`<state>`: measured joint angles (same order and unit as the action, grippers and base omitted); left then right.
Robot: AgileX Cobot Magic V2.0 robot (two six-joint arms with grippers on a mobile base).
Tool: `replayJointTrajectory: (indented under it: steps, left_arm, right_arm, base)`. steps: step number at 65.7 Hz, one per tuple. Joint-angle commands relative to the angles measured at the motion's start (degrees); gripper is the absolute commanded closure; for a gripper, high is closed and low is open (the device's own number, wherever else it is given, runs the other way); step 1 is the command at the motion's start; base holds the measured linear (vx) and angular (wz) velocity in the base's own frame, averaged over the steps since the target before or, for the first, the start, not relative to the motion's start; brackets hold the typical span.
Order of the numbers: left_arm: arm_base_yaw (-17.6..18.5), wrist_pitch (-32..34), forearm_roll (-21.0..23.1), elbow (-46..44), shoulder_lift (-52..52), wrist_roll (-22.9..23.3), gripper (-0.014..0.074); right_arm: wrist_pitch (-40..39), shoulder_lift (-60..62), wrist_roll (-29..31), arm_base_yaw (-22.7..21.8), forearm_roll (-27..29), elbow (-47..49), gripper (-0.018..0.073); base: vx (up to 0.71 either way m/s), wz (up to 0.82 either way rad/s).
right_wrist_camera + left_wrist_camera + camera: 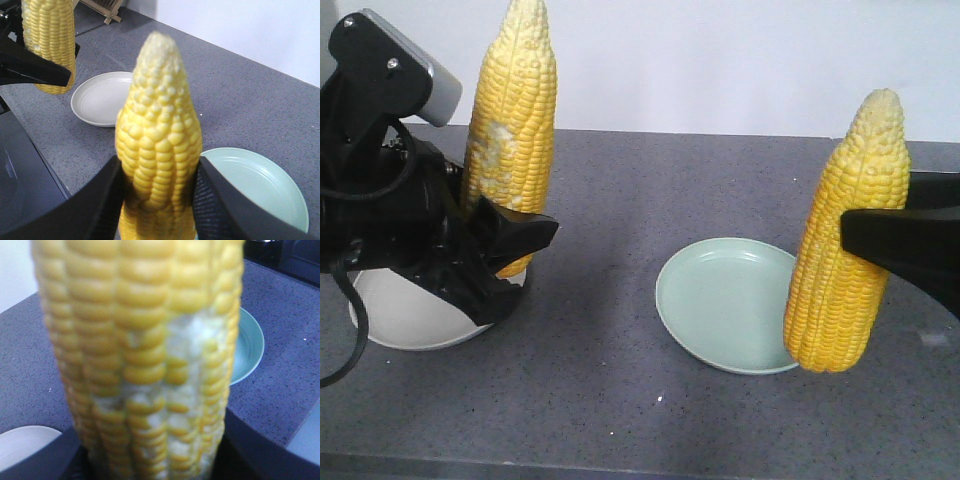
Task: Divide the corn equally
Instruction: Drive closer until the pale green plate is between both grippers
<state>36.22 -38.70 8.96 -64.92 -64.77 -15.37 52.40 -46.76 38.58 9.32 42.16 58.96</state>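
Holding one cob apiece, upright: the left gripper (510, 235) pinches the patchy cob (510, 130) above the white plate (405, 325); the right gripper (157, 195) clamps the clean cob (160, 145) beside the green plate (725, 305); next, I judge, each lowers and releases onto the plate beneath its fingers.

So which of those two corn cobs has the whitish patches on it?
The cob in the left pincer, held upright over the white plate: this patchy cob has pale, whitish kernels. The plain cob in the right pincer is evenly yellow.
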Motion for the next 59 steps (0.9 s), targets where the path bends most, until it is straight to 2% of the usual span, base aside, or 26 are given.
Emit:
replayJointTrajectory:
  steps: [1,59]
  left_arm:
    - [-0.08,3.7,0.85,-1.26,1.16,0.23,0.0324]
    - [-0.08,3.7,0.85,-1.26,1.16,0.23,0.0324]
  right_arm:
    - [-2.99,0.22,0.48,-0.29,2.24,1.39,0.0364]
    - [-2.99,0.22,0.48,-0.29,2.24,1.39,0.0364]
  base:
    - [0.06,-0.02]
    - [0.05,-0.02]
